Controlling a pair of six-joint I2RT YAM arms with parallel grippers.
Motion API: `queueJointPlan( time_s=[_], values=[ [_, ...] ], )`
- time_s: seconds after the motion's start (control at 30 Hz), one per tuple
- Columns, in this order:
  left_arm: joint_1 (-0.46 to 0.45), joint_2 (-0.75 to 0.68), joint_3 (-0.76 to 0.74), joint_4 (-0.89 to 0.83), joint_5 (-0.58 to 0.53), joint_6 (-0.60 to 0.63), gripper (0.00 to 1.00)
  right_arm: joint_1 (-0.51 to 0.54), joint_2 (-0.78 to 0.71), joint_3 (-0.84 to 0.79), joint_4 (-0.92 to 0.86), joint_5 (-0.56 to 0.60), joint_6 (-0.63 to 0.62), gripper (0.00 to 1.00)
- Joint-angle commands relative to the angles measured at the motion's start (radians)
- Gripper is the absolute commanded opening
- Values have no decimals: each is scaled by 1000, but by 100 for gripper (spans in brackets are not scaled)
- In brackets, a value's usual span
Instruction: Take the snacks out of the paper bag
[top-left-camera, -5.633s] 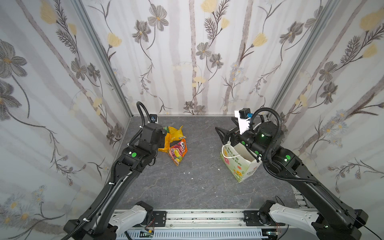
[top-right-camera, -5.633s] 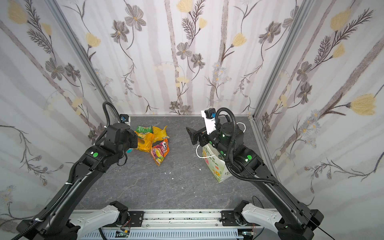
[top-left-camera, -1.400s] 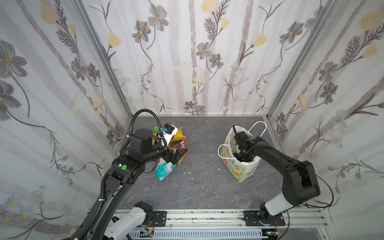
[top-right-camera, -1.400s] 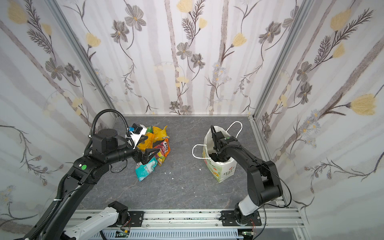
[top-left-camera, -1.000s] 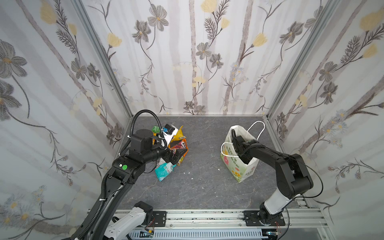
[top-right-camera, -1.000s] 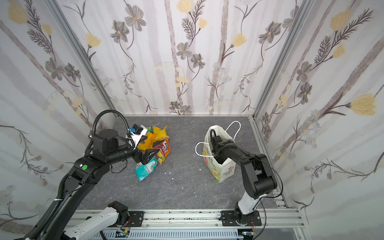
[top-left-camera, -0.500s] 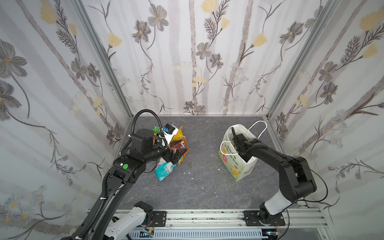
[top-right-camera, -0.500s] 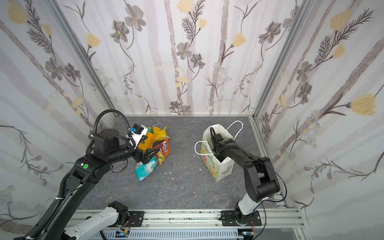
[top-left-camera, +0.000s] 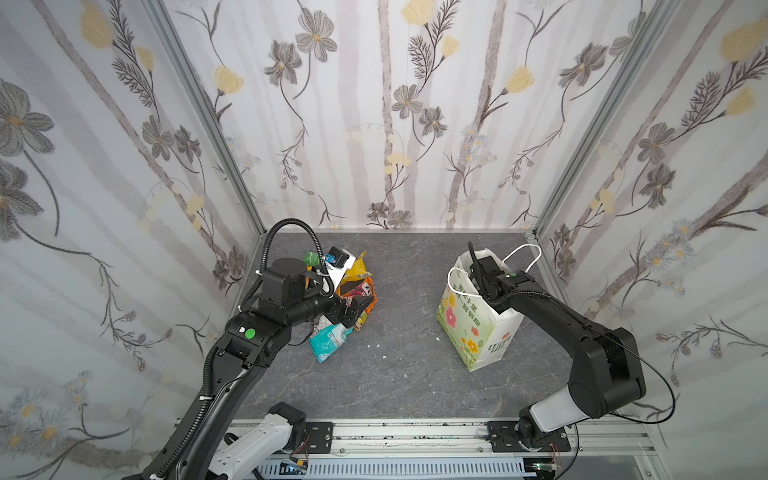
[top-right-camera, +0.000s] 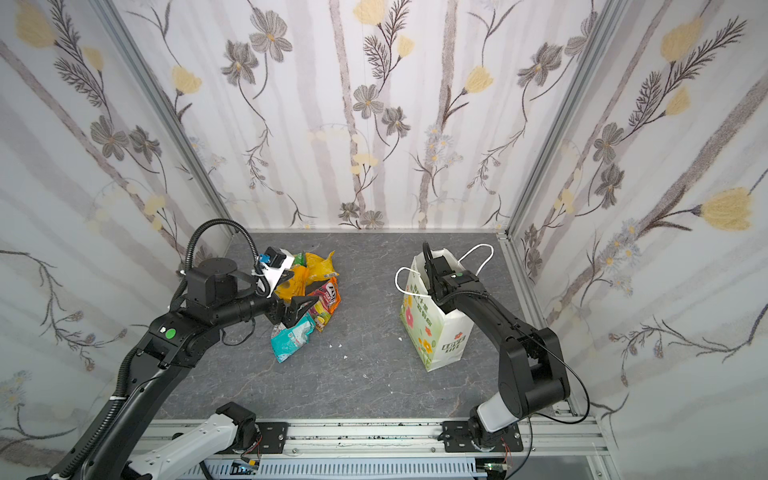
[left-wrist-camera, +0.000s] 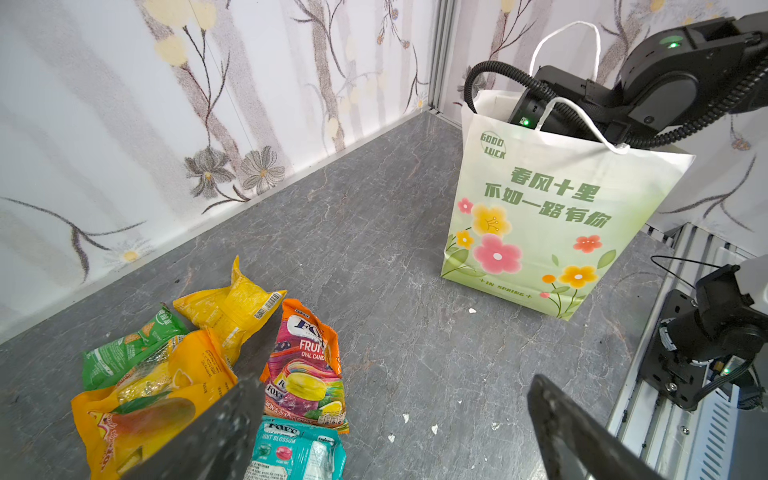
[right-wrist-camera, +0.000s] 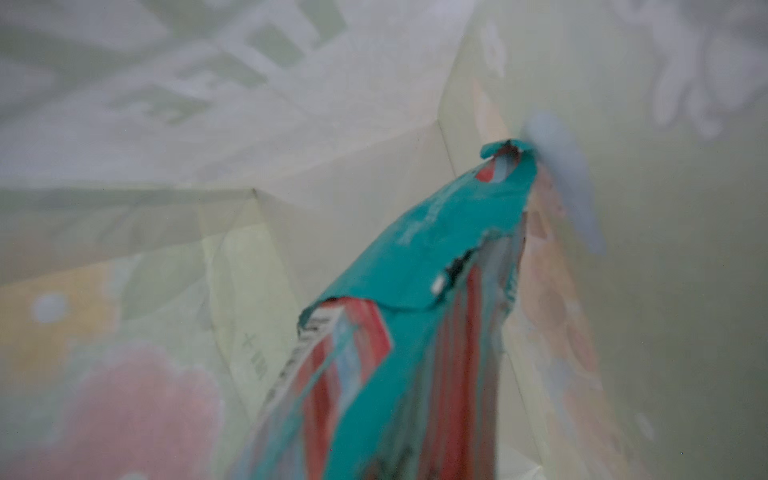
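The paper bag (top-left-camera: 469, 328) (top-right-camera: 432, 332) (left-wrist-camera: 540, 232) stands upright on the right of the grey floor. My right arm's wrist (top-left-camera: 488, 274) reaches down into its mouth, and the fingers are hidden inside. In the right wrist view a teal and red snack packet (right-wrist-camera: 415, 291) rises from the jaws against the bag's inner wall (right-wrist-camera: 166, 124). On the left lies a pile of snacks: green (left-wrist-camera: 129, 353), yellow (left-wrist-camera: 232, 307), orange (left-wrist-camera: 149, 411), orange-pink (left-wrist-camera: 305, 365) and teal-white (left-wrist-camera: 295, 453) (top-left-camera: 330, 340). My left gripper (top-left-camera: 353, 309) (left-wrist-camera: 395, 436) hovers open high above that pile, holding nothing.
Flowered walls close in the back and both sides. A metal rail (top-left-camera: 395, 436) with both arm bases runs along the front edge. The right arm's base (left-wrist-camera: 706, 332) stands close to the bag. Small white crumbs (top-left-camera: 384, 357) dot the floor between pile and bag.
The paper bag has shifted and tilted slightly with my right wrist inside it. The left arm has stayed over the snack pile.
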Motion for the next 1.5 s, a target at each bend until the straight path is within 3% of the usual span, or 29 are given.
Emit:
queueJointPlan(
  time_s=[0.0, 0.1, 0.23, 0.3, 0.43, 0.6, 1.47],
  values=[
    [0, 45, 23, 79, 13, -157, 99, 5, -16, 17, -1, -20, 18, 0],
    [-2, 96, 8, 240, 126, -401, 97, 10, -42, 32, 8, -29, 27, 0],
    [-23, 166, -85, 639, 215, -741, 96, 13, -68, 55, 24, -22, 38, 0],
    [-57, 230, -63, 705, 214, -790, 96, 18, -71, 61, 36, -22, 41, 0],
    [-129, 347, 51, 633, 186, -760, 96, 29, -81, 70, 47, -11, 49, 0],
    [-160, 383, 76, 580, 148, -716, 96, 31, -118, 84, 39, 0, 57, 0],
    [-184, 253, 34, 498, 92, -545, 98, 43, -250, 314, -61, 64, 104, 0]
  ],
)
